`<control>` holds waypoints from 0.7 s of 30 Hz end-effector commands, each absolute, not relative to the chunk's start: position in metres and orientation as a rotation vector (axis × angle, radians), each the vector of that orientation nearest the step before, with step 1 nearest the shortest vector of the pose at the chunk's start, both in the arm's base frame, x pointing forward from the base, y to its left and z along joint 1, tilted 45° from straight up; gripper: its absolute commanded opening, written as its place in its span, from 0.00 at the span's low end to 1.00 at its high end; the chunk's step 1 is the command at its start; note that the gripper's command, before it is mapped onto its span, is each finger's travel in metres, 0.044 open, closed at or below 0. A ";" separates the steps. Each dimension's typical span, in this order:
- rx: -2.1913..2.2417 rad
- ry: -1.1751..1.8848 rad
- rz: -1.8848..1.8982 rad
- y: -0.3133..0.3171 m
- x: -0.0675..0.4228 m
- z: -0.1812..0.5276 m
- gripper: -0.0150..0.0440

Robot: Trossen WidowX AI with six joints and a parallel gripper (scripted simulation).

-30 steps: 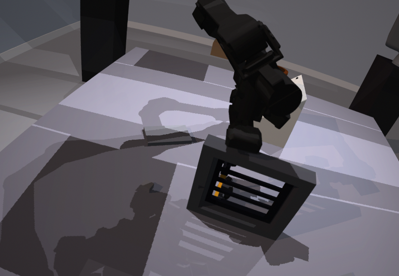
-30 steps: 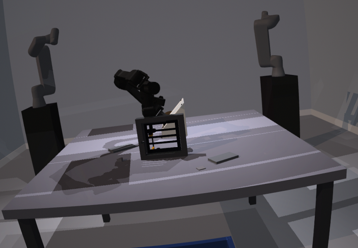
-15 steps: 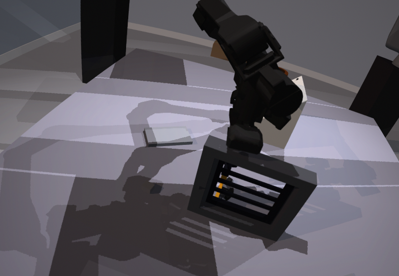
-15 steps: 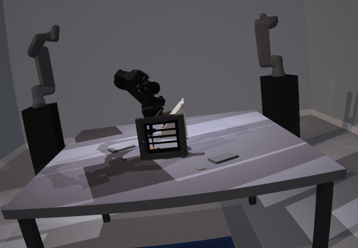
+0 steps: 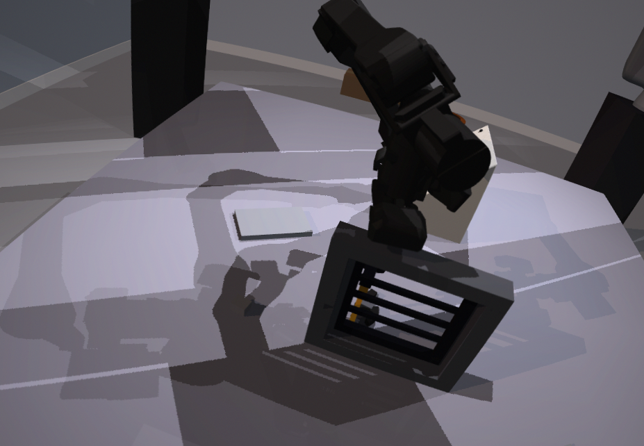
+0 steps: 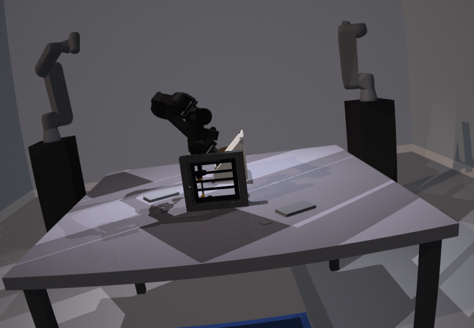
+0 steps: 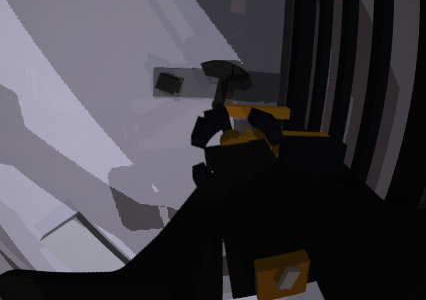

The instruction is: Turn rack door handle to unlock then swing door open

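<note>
Table (image 5: 122, 252) (image 6: 214, 251) (image 7: 65, 40): one, pale-topped, crossed by bands of light and shadow. Stands: two, black, beyond the table in the exterior view, one toward each side; the left-hand one in that view is the left stand (image 5: 167, 68) (image 6: 57, 178), the other the right stand (image 5: 622, 152) (image 6: 370, 139), each bearing a jointed grey arm. Black arm (image 5: 406, 68) (image 6: 183, 108): one, many-jointed, arching above the frame and reaching down behind it. Frame (image 5: 319, 294) (image 6: 185, 181): one, dark grey, square, upright on the table, with dark horizontal bars across its opening in the exterior view; how far the door stands open cannot be told. Panel (image 5: 451, 220) (image 6: 224, 173): one, cream, upright behind the frame. Slabs: two, flat on the table; the pale slab (image 5: 272, 221) (image 6: 161, 195) (image 7: 82, 245) lies near the frame, the grey slab (image 6: 296, 208) in front and to the right in the exterior view. Pincer (image 7: 246, 183): one, black, closed around the handle, its middle covered by the fingers. Handle (image 5: 355, 312) (image 6: 203, 193) (image 7: 267, 267): one, orange, behind the frame in the exterior view, upright; its degree of turn cannot be told. Block (image 5: 250, 306): one, small, in shadow on the table. Tile (image 6: 265, 223): one, thin, flat, near the grey slab.
</note>
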State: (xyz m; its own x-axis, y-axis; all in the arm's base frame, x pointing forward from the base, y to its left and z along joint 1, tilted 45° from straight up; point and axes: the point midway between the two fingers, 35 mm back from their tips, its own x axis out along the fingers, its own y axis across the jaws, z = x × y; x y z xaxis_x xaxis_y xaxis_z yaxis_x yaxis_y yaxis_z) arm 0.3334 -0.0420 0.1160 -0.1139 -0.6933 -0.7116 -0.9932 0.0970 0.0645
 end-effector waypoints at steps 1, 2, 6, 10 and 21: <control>-1.649 1.867 0.762 -0.042 0.333 0.116 0.33; -1.649 1.867 0.762 -0.042 0.333 0.116 0.32; -1.649 1.867 0.762 -0.042 0.333 0.116 0.29; -1.631 1.870 0.732 -0.042 0.332 0.115 0.29; -1.495 1.877 0.513 -0.037 0.325 0.112 0.29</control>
State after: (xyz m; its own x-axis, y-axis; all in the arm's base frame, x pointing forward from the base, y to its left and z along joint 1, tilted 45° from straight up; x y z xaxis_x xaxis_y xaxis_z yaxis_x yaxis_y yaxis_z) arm 0.3276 -0.0386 0.1133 -0.1161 -0.6954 -0.7092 -0.9719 0.2266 -0.0631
